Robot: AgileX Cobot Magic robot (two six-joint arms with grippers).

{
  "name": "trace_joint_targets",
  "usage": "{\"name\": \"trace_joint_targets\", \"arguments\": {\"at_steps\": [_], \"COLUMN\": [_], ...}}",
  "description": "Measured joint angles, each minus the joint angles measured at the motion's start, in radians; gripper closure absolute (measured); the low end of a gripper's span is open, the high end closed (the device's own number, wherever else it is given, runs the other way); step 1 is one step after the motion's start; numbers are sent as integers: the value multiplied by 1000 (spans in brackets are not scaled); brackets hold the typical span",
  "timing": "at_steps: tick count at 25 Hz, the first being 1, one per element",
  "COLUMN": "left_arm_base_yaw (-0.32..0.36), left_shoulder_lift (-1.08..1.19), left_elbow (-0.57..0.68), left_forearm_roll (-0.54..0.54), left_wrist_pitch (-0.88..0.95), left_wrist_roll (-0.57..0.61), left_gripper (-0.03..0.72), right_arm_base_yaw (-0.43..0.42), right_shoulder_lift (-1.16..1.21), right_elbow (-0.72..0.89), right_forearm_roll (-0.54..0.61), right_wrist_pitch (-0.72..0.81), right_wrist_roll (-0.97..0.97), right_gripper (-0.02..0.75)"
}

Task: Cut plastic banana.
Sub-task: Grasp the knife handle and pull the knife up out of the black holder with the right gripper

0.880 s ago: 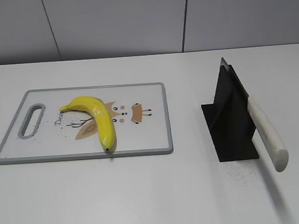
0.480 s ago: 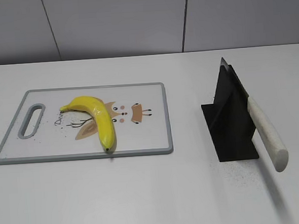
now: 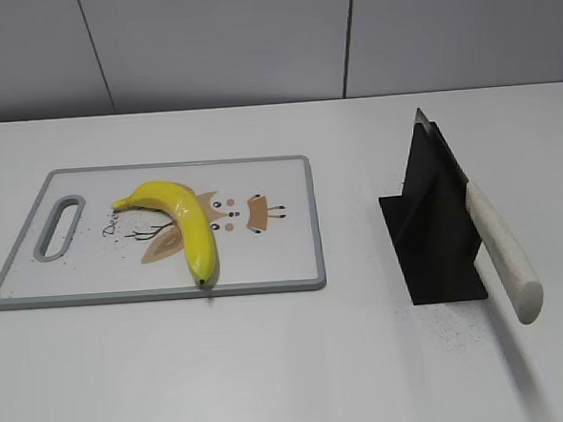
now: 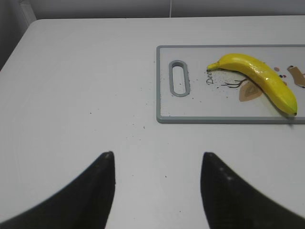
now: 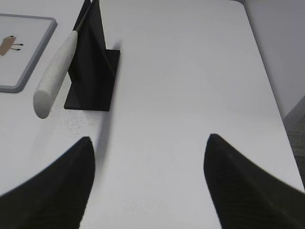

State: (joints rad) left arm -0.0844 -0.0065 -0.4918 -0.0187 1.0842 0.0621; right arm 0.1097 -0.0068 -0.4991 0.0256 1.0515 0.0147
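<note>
The plastic banana (image 3: 182, 224) is lying whole on the grey-rimmed cutting board (image 3: 284, 259), curved, with its dark tip at the board's near edge and its stem end pointing toward the handle slot (image 3: 61, 225). The board is sitting on the left side of the white bench (image 3: 291, 363).

To the right, well apart from the board, a black knife stand (image 3: 436, 230) is holding a knife (image 3: 499, 250), white handle sloping down toward the camera.

The left tool (image 4: 157, 160) is hovering over bare bench short of the board, fingers spread wide, gripping nothing. The right tool (image 5: 150, 143) is likewise spread wide and empty, hanging over bench near the stand.
</note>
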Motion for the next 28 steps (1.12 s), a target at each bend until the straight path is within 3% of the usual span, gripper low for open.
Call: {"name": "trace_joint_targets", "arguments": {"at_steps": [21, 28], "left_arm_base_yaw": [0, 0], "left_shoulder_lift": [0, 0], "left_elbow": [0, 0], "left_forearm_roll": [0, 0], "left_wrist_pitch": [0, 0], "left_wrist_roll": [0, 0], "left_gripper": [151, 151], "right_arm_base_yaw": [0, 0], "right_shoulder_lift": [2, 240], "right_elbow": [0, -44], "right_forearm_roll": [1, 57], "right_wrist_pitch": [1, 82], "right_wrist_roll": [0, 2], "right_gripper": [199, 199]}}
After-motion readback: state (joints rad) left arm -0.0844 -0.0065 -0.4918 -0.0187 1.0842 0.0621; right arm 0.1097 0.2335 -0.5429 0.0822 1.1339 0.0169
